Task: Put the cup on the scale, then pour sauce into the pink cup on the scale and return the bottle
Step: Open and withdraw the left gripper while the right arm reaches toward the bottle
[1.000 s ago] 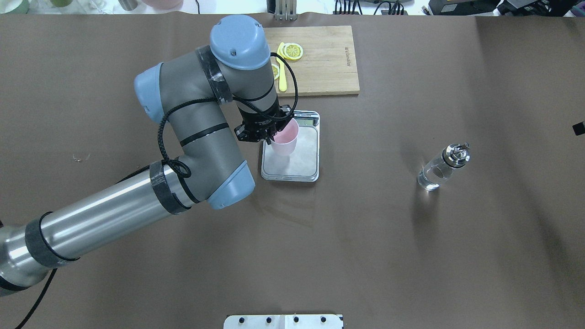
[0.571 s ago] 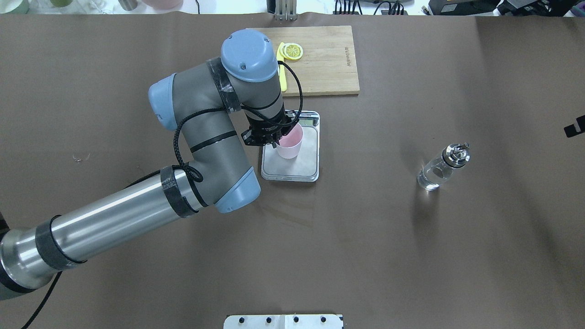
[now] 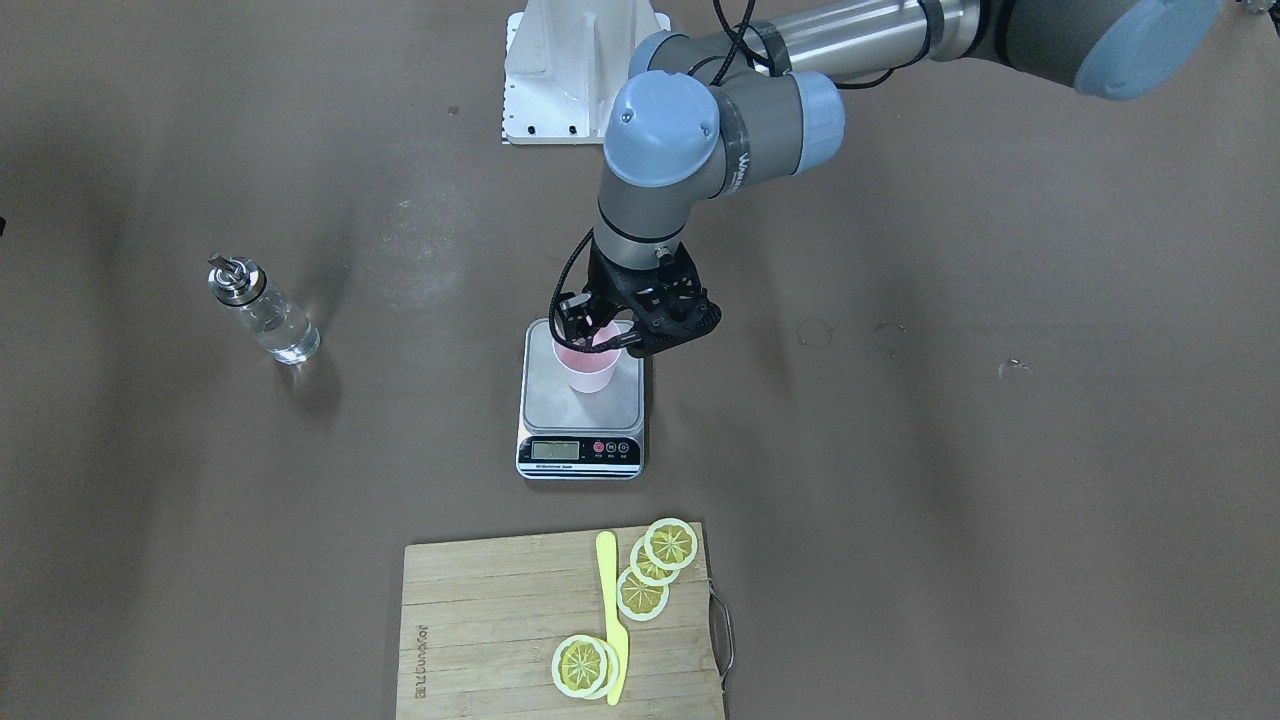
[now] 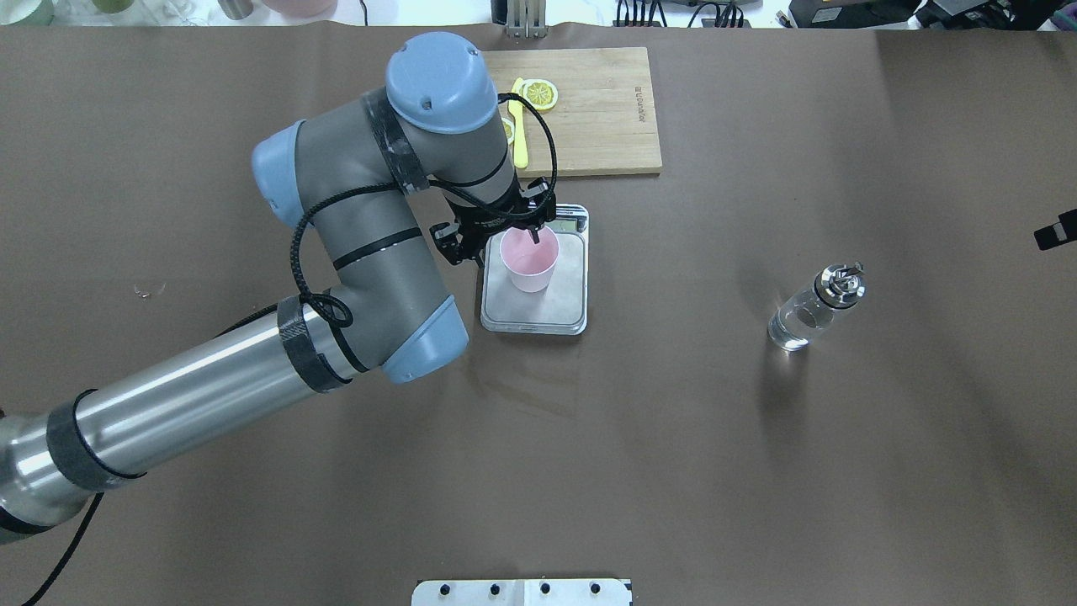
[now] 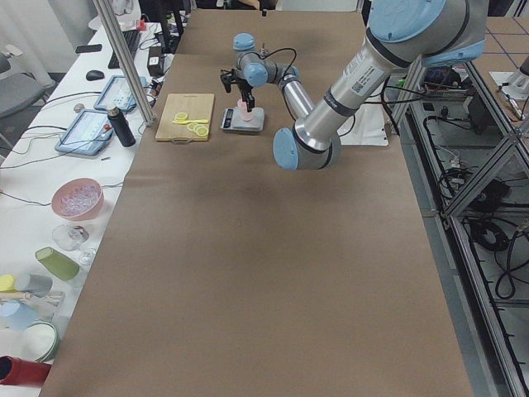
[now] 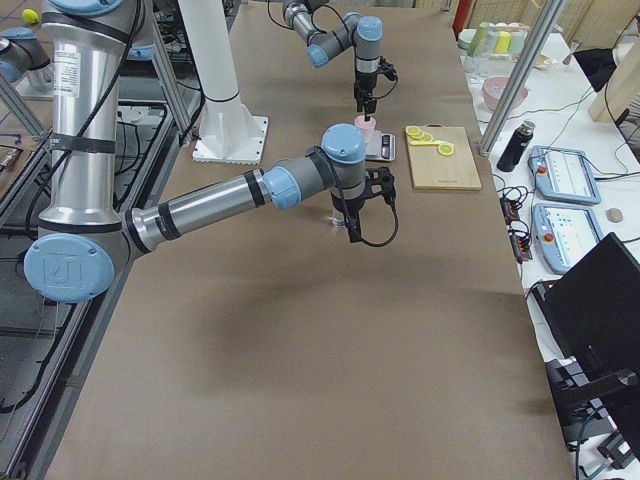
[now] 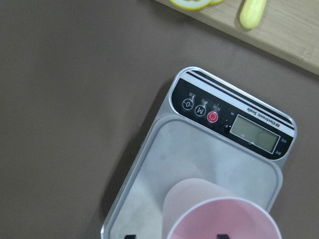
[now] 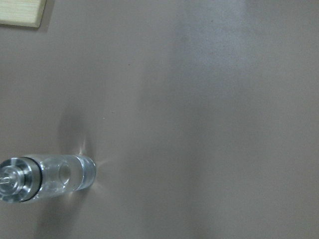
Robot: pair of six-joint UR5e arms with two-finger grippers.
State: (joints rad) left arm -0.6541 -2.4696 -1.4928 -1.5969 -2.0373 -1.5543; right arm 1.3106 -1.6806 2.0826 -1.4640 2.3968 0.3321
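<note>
The pale pink cup (image 4: 528,265) stands upright on the steel platform of the scale (image 4: 562,296), whose display strip faces away from me (image 3: 580,450). My left gripper (image 4: 511,244) hangs over the cup's rim and is open: one finger is inside the cup and the other outside it, both clear of the wall. The left wrist view shows the cup (image 7: 224,214) and the scale (image 7: 199,149). The clear glass bottle (image 4: 812,307) with its metal spout stands alone to the right; it also shows in the right wrist view (image 8: 47,177). Of my right gripper only a black sliver (image 4: 1056,231) shows.
A wooden cutting board (image 4: 602,109) with lemon slices and a yellow knife (image 4: 520,135) lies just beyond the scale. The robot's white base plate (image 3: 570,80) is at my edge of the table. Side tables with tablets, bowls and cups run along the far edge.
My left gripper held the cup on the scale, then opened. The cup now stands free. The bottle has not moved.
</note>
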